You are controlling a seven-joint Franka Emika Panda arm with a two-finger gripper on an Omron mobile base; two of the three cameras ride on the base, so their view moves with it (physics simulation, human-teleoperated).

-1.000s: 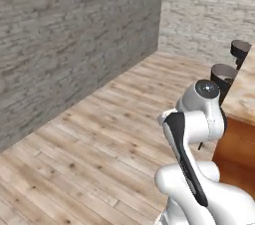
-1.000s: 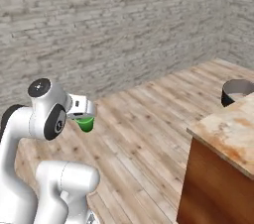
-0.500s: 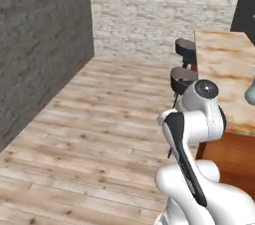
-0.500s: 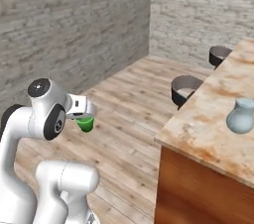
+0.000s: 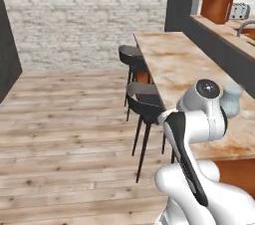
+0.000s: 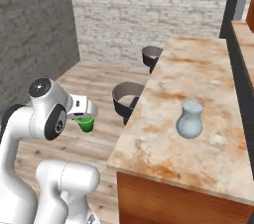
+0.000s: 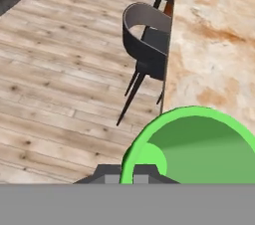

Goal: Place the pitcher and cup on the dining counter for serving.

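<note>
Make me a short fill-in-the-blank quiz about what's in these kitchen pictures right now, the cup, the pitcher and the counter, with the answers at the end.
1. The gripper is shut on the ______ cup.
2. The pitcher stands upright on the dining ______.
3. Along the dining counter stand two black ______.
4. The cup is held over the wooden ______, not yet over the counter.

Missing words: green; counter; stools; floor

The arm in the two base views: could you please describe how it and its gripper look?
The arm is glossy white with rounded, bulbous segments, dark grey round joint caps and a dark strip along one link. The gripper is a small white block. No cables are visible.
</note>
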